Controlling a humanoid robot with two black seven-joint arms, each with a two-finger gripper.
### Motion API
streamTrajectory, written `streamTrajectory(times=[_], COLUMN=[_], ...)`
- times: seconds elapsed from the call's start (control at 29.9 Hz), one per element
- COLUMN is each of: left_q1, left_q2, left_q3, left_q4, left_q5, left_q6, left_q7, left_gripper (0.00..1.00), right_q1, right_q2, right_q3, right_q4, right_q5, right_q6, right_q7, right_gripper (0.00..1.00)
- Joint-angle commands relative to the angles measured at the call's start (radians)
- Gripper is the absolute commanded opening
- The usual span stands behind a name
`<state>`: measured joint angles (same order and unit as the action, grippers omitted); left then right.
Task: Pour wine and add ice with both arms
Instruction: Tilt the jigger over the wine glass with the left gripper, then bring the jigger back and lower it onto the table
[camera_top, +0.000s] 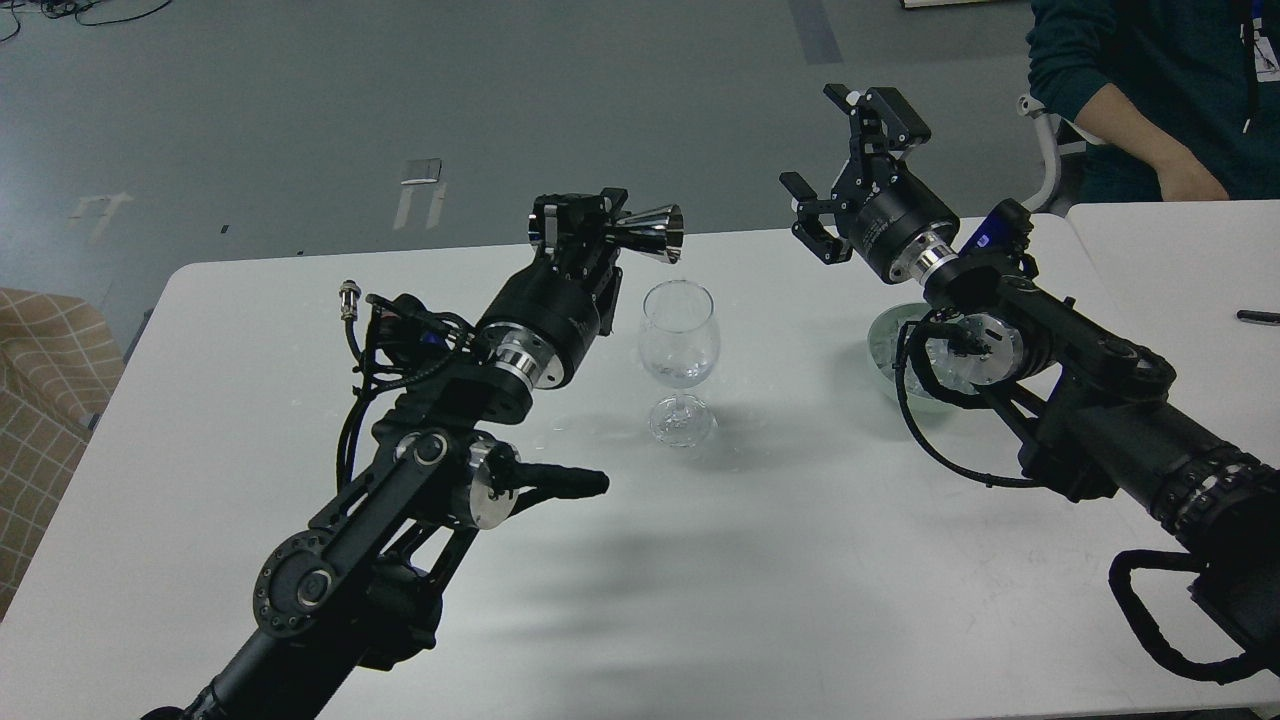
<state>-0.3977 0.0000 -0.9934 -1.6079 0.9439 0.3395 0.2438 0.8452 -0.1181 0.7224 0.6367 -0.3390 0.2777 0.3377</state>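
Note:
A clear stemmed wine glass (680, 345) stands mid-table, with what look like small clear ice cubes (681, 369) in its bowl. My left gripper (590, 228) is shut on a shiny silver double-cone jigger (652, 235), held on its side just above and behind the glass's left rim. My right gripper (848, 165) is open and empty, raised above and behind a pale green glass bowl (884, 340). The bowl holds ice (893, 352) and is partly hidden by my right arm.
A person in a dark green top (1130, 90) stands at the far right by a white chair (1050, 150). A second white table (1180, 260) adjoins on the right with a black pen (1258, 317). A checkered cloth (40, 400) lies off the left edge.

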Motion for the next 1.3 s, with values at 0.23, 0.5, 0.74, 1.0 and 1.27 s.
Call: streamTrajectory(times=[0.23, 0.5, 0.74, 1.0, 1.27], left_q1=[0.034, 0.235, 0.321, 0.309, 0.284], left_q2=[0.0, 0.0, 0.0, 0.0, 0.0], left_q3=[-0.374, -0.586, -0.628, -0.643, -0.645], left_q4=[-0.047, 0.017, 0.196, 0.403, 0.496], left_q5=[-0.599, -0.832, -0.859, -0.857, -0.856], left_q6=[-0.005, -0.097, -0.355, -0.462, -0.517], left_q7=[0.055, 0.052, 0.046, 0.006, 0.002], left_gripper=[0.0, 0.06, 0.12, 0.19, 0.28], right_q1=[0.0, 0.0, 0.0, 0.0, 0.0], right_q2=[0.002, 0.002, 0.003, 0.003, 0.003], right_q3=[0.0, -0.001, -0.02, -0.021, -0.023], right_q4=[0.0, 0.0, -0.002, -0.002, -0.002], right_q5=[0.0, 0.0, 0.0, 0.0, 0.0], right_q6=[0.0, 0.0, -0.003, -0.008, -0.008], right_q7=[0.0, -0.002, -0.002, -0.002, -0.002], right_gripper=[1.0, 1.0, 1.0, 1.0, 1.0])
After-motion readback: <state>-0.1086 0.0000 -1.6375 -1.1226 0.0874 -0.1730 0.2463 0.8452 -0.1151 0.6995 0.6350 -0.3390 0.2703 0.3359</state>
